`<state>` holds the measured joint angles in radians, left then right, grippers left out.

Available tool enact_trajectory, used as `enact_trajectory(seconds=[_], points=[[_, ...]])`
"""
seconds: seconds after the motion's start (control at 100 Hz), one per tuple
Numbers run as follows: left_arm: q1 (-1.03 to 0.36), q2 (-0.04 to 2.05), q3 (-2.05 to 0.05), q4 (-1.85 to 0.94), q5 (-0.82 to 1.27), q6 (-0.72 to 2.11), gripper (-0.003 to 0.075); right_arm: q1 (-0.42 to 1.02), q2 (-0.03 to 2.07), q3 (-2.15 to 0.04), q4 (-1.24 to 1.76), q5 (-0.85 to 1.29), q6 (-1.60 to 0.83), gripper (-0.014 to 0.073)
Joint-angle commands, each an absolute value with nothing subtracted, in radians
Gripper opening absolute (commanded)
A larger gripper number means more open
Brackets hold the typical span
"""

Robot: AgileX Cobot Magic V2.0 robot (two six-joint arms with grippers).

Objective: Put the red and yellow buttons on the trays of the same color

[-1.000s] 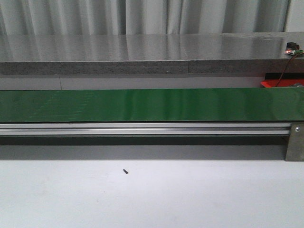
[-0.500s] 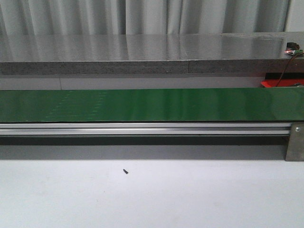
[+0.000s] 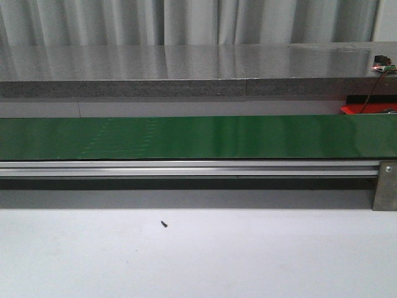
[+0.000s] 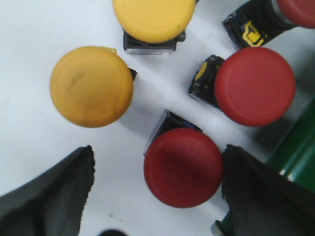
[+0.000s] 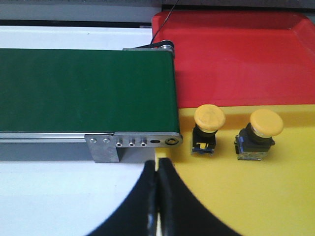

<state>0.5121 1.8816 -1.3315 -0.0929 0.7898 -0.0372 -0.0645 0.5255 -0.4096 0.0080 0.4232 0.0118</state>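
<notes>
In the left wrist view my left gripper (image 4: 158, 158) is open and low over a white surface. A red button (image 4: 183, 167) stands between its fingers, close to one finger (image 4: 261, 191) and well apart from the other (image 4: 49, 196). Beyond it are two yellow buttons (image 4: 91, 86) (image 4: 153, 17) and two more red buttons (image 4: 255, 85) (image 4: 298, 11). In the right wrist view my right gripper (image 5: 157, 169) is shut on nothing, at the edge of the yellow tray (image 5: 275, 196). Two yellow buttons (image 5: 209, 118) (image 5: 266, 123) stand on that tray. The red tray (image 5: 236, 59) lies behind it.
A green conveyor belt (image 3: 198, 136) on an aluminium rail crosses the front view, and its end (image 5: 83, 88) meets the trays. A corner of the red tray (image 3: 366, 108) shows at the far right. A grey counter (image 3: 186, 68) runs behind. Neither arm appears in the front view.
Faint marks on the green belt have drifted to the right. Nothing else in the front view has moved.
</notes>
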Motion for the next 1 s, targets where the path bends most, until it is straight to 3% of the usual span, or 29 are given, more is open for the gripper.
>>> enact_trajectory(seconds=[0.0,0.23,0.33,0.61,0.99], points=[[0.514,1.853,-1.361,-0.109,0.756,-0.045,0.0417,-0.070,0.527,-0.434,0.000,0.353,0.012,-0.0067],[0.514,1.863,-1.361,-0.112,0.735,-0.038,0.0178,-0.070,0.527,-0.434,0.000,0.352,0.012,-0.0067],[0.514,1.850,-1.361,-0.112,0.735,-0.036,0.0122,-0.070,0.527,-0.434,0.000,0.352,0.012,-0.0067],[0.500,1.687,-1.361,-0.110,0.763,-0.008,0.0116,-0.070,0.527,-0.434,0.000,0.352,0.012,-0.0067],[0.321,1.624,-1.361,-0.099,0.780,-0.008,0.0116,-0.070,0.527,-0.434,0.000,0.352,0.012,-0.0067]])
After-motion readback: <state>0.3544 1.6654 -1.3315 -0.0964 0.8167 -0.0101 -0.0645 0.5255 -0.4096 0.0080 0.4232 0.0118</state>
